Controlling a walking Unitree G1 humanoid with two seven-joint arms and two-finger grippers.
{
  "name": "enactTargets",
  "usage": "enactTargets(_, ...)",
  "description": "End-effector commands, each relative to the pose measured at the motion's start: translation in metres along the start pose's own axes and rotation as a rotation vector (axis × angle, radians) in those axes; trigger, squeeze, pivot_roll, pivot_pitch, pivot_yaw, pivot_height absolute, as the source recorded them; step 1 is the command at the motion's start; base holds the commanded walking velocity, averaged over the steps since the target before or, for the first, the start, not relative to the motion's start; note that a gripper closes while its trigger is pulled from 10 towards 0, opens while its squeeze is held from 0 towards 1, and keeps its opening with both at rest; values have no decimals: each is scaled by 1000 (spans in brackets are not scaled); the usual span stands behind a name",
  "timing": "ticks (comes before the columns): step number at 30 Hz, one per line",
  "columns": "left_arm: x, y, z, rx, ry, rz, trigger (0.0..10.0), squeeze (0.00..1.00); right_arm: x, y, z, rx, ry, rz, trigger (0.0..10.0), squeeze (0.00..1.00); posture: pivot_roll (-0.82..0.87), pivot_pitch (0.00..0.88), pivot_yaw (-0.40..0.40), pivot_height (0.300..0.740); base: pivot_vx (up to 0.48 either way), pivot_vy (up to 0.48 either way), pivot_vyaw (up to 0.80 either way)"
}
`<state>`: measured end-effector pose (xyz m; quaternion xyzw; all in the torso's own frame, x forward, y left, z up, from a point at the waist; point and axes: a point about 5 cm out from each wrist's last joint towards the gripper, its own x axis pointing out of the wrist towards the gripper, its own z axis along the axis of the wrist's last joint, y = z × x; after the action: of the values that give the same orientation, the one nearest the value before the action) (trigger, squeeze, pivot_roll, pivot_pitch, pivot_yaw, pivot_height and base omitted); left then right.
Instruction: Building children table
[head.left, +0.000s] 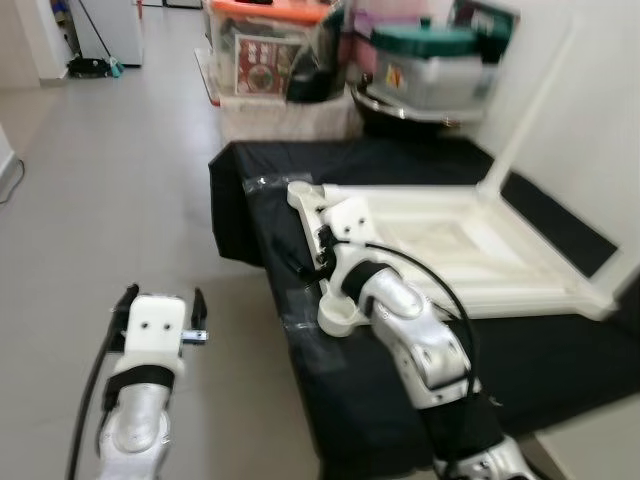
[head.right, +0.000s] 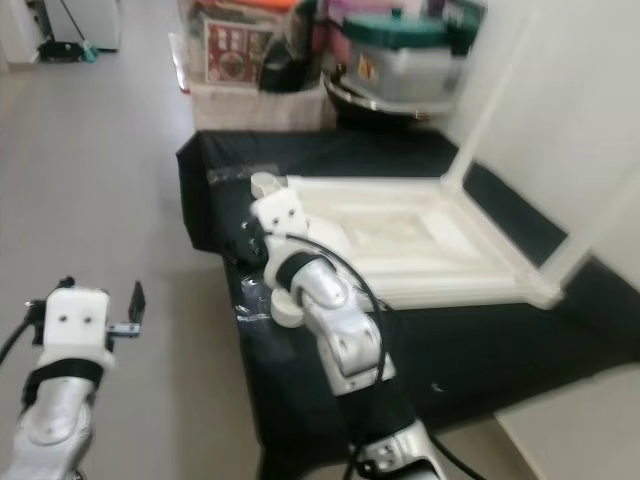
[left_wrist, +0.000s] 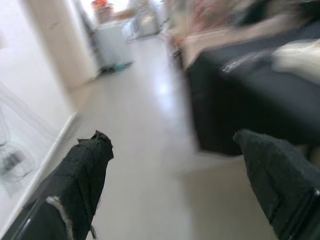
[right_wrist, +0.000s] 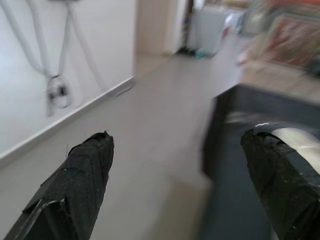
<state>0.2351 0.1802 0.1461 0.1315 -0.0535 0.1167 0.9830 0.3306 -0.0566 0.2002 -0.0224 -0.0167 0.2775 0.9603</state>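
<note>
Right claw (right_wrist: 180, 185) stands wide, its two black fingers (right_wrist: 82, 175) far apart with nothing between them; its wrist view looks past them over pale floor (right_wrist: 150, 125) to a white wall with hanging cables (right_wrist: 52, 75), and catches a pale edge of the white table top (right_wrist: 295, 142) just beside one fingertip. From the head views that arm reaches forward over the near corner of the black-covered surface (head.left: 380, 400), its white wrist block close to the corner of the upturned table top (head.left: 440, 240). Whether a finger touches the table cannot be told.

Left claw (head.left: 160, 305) is also spread wide and holds nothing. It hangs over bare floor (head.left: 120, 180), well apart from the surface's side. Its wrist view, blurred, shows the black drape (left_wrist: 250, 100) and a pale patch of the table (left_wrist: 300, 55) on it, plus a long corridor that the head views only clip.

The children's table lies upside down on the black cloth, its frame facing up, with one white leg (head.left: 535, 100) rising slanted from the far corner. A second leg (head.right: 600, 220) shows at the near right corner in the right eye view. Beyond the surface sit stacked storage boxes (head.left: 270, 45) and a lidded container with a green top (head.left: 430, 65).
</note>
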Motion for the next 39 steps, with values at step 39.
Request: enactTargets(39, 7, -17, -4, 15, 32, -58, 10000, 0, 4, -76, -98, 463, 603, -509, 10000, 0, 131, 0, -166, 740, 0, 0, 0)
